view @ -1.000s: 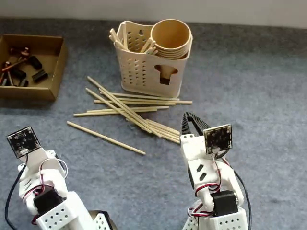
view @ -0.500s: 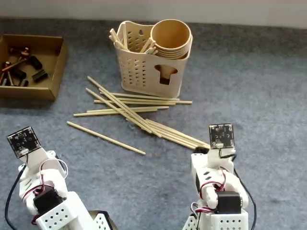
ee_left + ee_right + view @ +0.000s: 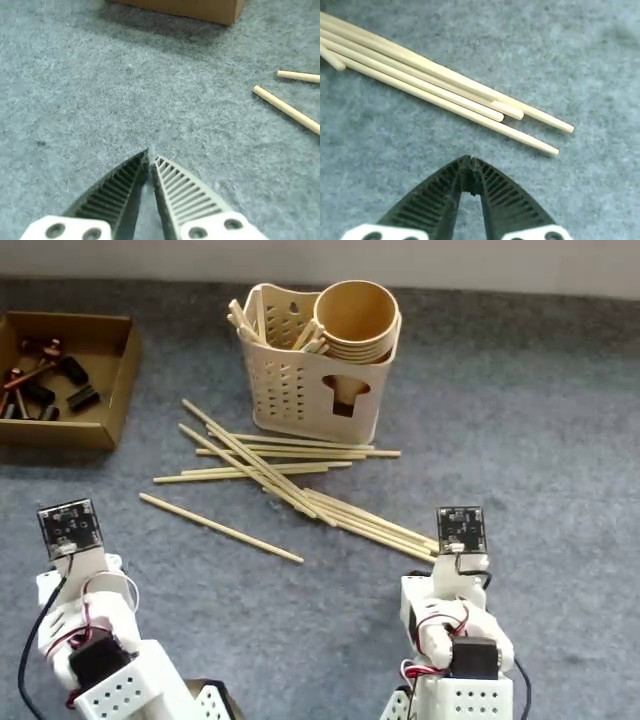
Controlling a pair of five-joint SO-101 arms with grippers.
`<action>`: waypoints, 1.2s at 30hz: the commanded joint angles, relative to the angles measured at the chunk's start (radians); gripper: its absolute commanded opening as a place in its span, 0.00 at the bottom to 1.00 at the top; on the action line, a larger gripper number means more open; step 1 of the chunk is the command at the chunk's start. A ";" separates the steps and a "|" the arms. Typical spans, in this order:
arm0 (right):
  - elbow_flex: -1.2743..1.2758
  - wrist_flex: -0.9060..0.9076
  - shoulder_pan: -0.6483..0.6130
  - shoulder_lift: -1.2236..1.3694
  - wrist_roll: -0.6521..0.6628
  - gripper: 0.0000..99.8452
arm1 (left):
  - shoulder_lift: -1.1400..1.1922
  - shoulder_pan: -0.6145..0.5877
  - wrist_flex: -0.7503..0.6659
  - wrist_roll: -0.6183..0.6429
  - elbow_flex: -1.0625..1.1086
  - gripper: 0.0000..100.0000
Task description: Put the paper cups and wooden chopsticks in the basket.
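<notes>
A cream plastic basket (image 3: pixel 300 390) stands at the back of the grey carpet with stacked paper cups (image 3: pixel 356 312) and a few chopsticks (image 3: pixel 245 320) inside it. Several wooden chopsticks (image 3: pixel 270 472) lie scattered on the carpet in front of it. My right gripper (image 3: pixel 468 162) is shut and empty, its tips just short of the ends of a chopstick bundle (image 3: pixel 445 85). My left gripper (image 3: pixel 150 159) is shut and empty over bare carpet, with two chopstick ends (image 3: pixel 286 104) off to one side. Both arms (image 3: pixel 455 620) (image 3: pixel 85 620) sit at the near edge.
A brown cardboard box (image 3: pixel 100 375) holding small dark and copper parts stands at the back left; its side wall (image 3: pixel 200 7) appears in the left wrist view. Bare carpet stretches to the right of the basket and between the two arms.
My right arm has come down beside the chopstick pile, uncovering the bundle's ends. The left wrist has turned slightly in place.
</notes>
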 commanded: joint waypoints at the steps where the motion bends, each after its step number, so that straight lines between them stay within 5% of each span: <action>1: 0.130 -0.010 0.012 -0.005 0.000 0.01 | 0.001 0.033 0.041 -0.046 -0.142 0.00; 21: 0.130 -0.010 0.013 -0.005 0.000 0.01 | 0.039 0.229 0.394 -0.364 -0.501 0.00; 36: 0.128 -0.012 0.013 -0.005 -0.002 0.01 | 0.843 0.573 0.476 -0.601 -0.866 0.08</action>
